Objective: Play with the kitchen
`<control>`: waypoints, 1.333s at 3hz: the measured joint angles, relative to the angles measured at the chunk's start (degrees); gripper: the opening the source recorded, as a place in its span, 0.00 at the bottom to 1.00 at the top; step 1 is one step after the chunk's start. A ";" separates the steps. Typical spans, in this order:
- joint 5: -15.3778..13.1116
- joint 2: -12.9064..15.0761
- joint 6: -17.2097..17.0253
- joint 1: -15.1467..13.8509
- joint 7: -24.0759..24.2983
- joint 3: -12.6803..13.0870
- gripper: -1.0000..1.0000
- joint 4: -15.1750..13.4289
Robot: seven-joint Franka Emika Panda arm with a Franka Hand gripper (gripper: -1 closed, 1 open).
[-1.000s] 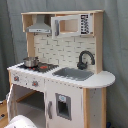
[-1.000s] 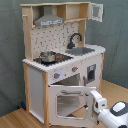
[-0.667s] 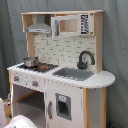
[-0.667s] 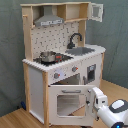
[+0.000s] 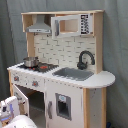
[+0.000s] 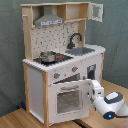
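Toy kitchen is standing centre frame, arm working at its oven door.

In the second exterior view the kitchen [image 6: 62, 60] is filling the middle, and the gripper [image 6: 91, 90] at lower right is sitting against the oven door's [image 6: 67, 100] right edge; finger spacing I cannot tell. Since earlier, the door is swinging further closed.

in the second exterior view, the pot [image 6: 48, 56] sits on the hob [image 6: 51, 59], left of the sink [image 6: 82, 51]; the faucet [image 6: 75, 39] stands behind the sink; the oven door [image 6: 68, 100] hangs below the hob.
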 joint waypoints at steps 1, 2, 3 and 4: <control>-1.20 -0.01 3.82 -3.29 -1.56 -2.05 1.00 0.87; -1.82 -0.07 6.70 -7.87 -2.02 -2.12 1.00 3.28; -3.84 -0.08 10.47 -11.98 -2.02 -2.76 1.00 3.56; -5.30 -0.08 12.30 -16.26 -4.46 -3.45 1.00 5.35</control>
